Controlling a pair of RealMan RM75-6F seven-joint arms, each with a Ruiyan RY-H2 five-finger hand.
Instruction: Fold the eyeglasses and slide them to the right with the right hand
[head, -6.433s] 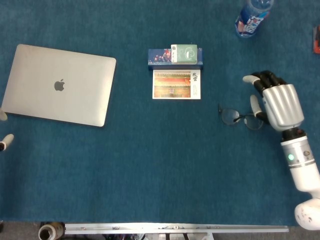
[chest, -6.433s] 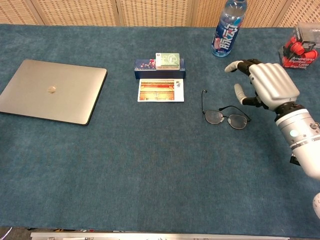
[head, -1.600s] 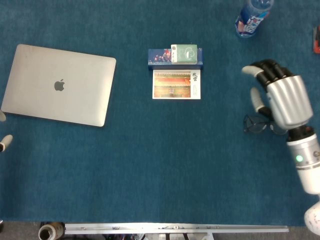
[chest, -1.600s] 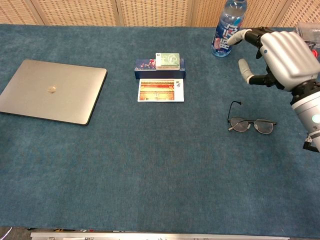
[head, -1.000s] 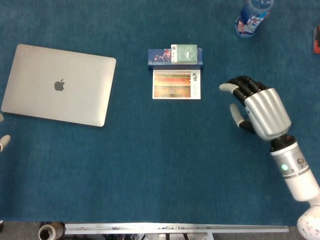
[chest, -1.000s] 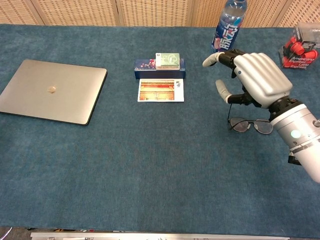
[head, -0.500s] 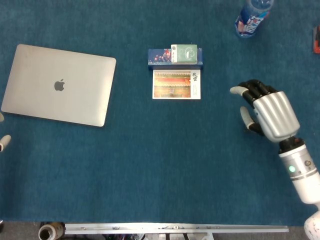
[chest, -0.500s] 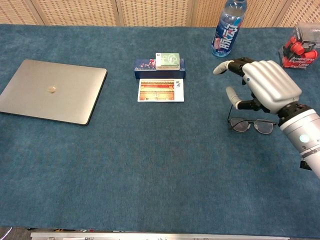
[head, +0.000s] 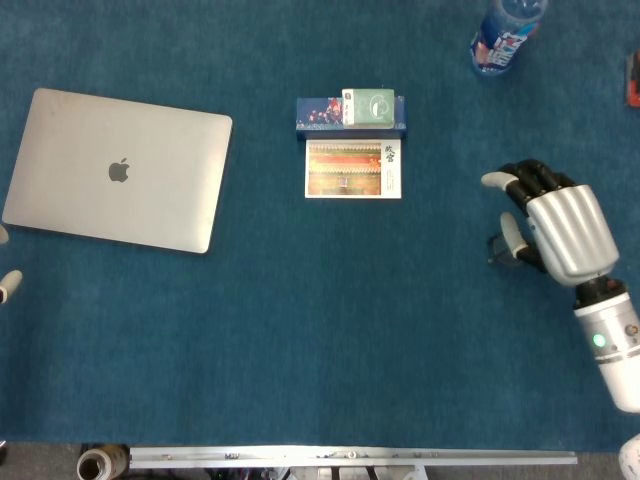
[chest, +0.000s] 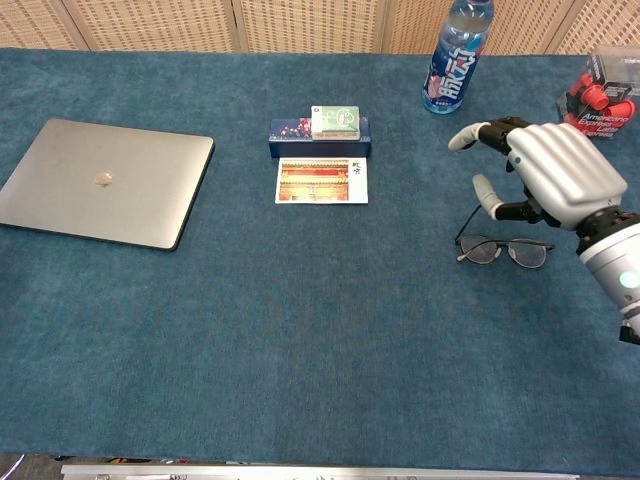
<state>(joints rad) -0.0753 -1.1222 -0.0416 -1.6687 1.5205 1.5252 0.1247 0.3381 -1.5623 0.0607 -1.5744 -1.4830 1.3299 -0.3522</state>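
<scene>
The thin black-framed eyeglasses (chest: 503, 251) lie on the blue cloth at the right, lenses toward the front edge. One temple arm (chest: 467, 222) sticks out toward the back, ending near my right hand's thumb. My right hand (chest: 557, 175) hovers just behind and above them with fingers apart, holding nothing. In the head view my right hand (head: 560, 228) covers most of the eyeglasses (head: 497, 249), and only their left end shows. Only pale fingertips of my left hand (head: 6, 285) show at the far left edge.
A closed silver laptop (chest: 100, 195) lies at the left. A postcard (chest: 322, 181) and a blue box (chest: 318, 131) with a small green pack sit in the middle. A water bottle (chest: 457, 55) and a red-filled packet (chest: 600, 100) stand at the back right.
The eyeglasses lie further right than 6.4 s ago and have stayed put since 1.6 s ago. My right hand swung left over them, then drifted back right.
</scene>
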